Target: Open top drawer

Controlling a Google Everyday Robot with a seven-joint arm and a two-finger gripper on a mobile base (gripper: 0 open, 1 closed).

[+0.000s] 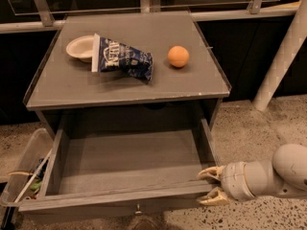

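A grey wooden cabinet [192, 83] fills the middle of the view, seen from above and in front. Its top drawer [129, 162], at 6 o'clock, is pulled well out toward the camera, and its bare grey floor is empty. The small round metal knob [138, 209] sits at the centre of the front panel, at the bottom edge of the view. No lower drawers are visible.

The gripper [212, 186] is at 4 to 5 o'clock, at the drawer's right front corner. Its two pale fingers are spread apart and clamp nothing. One tip is inside the drawer behind the front panel, the other in front of it. Whether they touch the wood cannot be told. The pale grey arm [273, 174] comes in from the right edge. The gripper is well away from the knob, so the pull looks done, with the gripper still astride the front panel's right end, having just opened to let go.

On the cabinet top, a white paper bowl [80, 47] lies at 10 o'clock. A dark blue snack bag [122, 59] lies on its side against it. An orange [178, 56] sits apart at 1 o'clock. A clear plastic bin [24, 166] holding odds and ends stands at 8 o'clock on the speckled floor [259, 123].
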